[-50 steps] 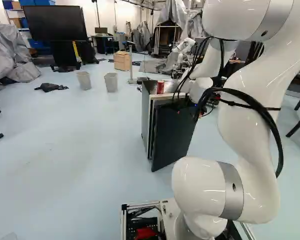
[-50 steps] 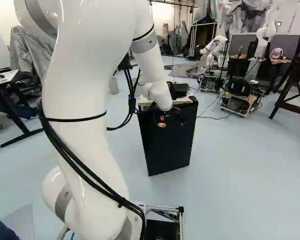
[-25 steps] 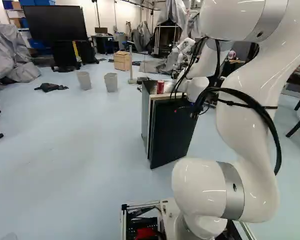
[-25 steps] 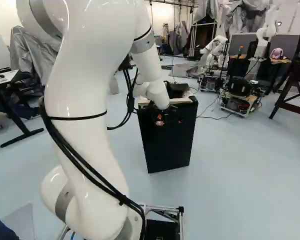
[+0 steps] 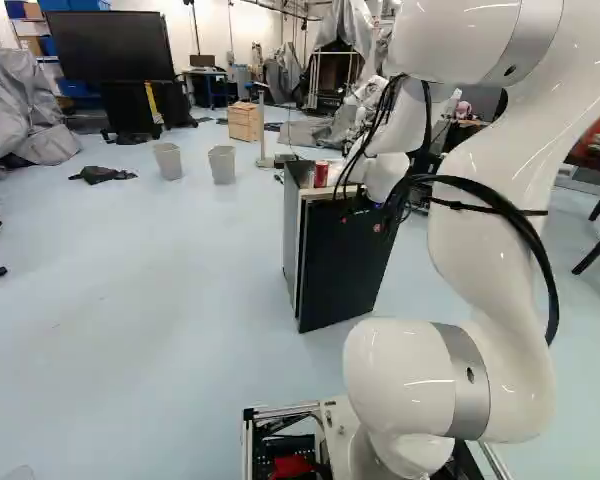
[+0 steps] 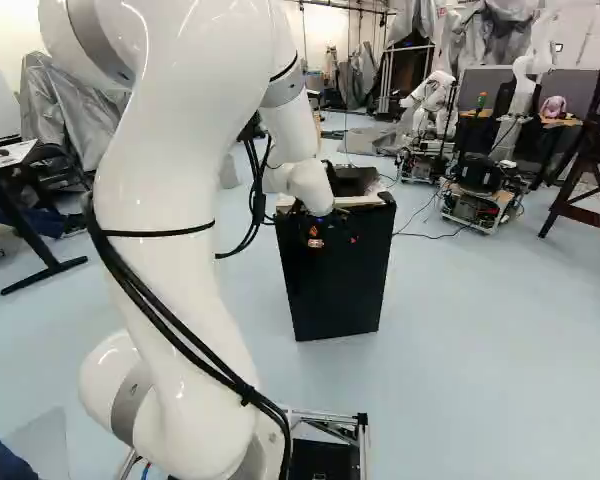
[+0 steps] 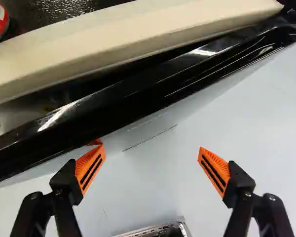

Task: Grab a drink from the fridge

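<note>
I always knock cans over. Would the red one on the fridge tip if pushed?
The red can stands upright and taller than wide, so a high push might tip it. Its round side could then roll. That side looks smooth, so it may slip.

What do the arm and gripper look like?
Arm: glossy white, rounded segments, grey bands at joints, thick black cables outside, held by thin black straps. Jaws: black, angular links, tapered orange pads with ribbed edges and paired black stripes.
</note>
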Controlling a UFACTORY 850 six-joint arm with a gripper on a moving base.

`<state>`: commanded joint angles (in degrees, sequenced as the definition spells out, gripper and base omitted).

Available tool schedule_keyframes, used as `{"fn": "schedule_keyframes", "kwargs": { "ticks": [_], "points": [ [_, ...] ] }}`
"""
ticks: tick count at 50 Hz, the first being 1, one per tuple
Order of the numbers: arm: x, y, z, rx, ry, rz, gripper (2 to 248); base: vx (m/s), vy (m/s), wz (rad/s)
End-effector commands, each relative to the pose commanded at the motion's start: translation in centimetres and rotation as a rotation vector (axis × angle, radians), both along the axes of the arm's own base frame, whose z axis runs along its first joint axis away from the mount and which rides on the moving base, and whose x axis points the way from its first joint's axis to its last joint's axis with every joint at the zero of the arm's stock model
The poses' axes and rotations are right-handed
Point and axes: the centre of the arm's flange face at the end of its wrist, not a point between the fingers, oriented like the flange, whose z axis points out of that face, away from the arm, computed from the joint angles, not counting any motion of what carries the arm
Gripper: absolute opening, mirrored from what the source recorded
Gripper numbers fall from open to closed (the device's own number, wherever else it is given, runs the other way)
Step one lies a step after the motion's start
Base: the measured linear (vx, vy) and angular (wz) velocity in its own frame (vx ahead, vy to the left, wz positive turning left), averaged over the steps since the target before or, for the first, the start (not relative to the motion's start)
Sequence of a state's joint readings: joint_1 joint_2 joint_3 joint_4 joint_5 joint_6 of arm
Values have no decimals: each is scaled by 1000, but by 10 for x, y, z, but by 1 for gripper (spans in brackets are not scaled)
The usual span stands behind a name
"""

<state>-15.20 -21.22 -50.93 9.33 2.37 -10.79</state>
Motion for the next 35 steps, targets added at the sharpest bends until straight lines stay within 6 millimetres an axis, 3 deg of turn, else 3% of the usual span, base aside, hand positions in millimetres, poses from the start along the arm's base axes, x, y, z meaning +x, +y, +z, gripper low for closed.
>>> {"fn": "schedule_keyframes", "kwargs": {
  "ticks": [35],
  "points": [
    [19,22,-1,-2,-8,48,247,0,0,0]
  ]
}}
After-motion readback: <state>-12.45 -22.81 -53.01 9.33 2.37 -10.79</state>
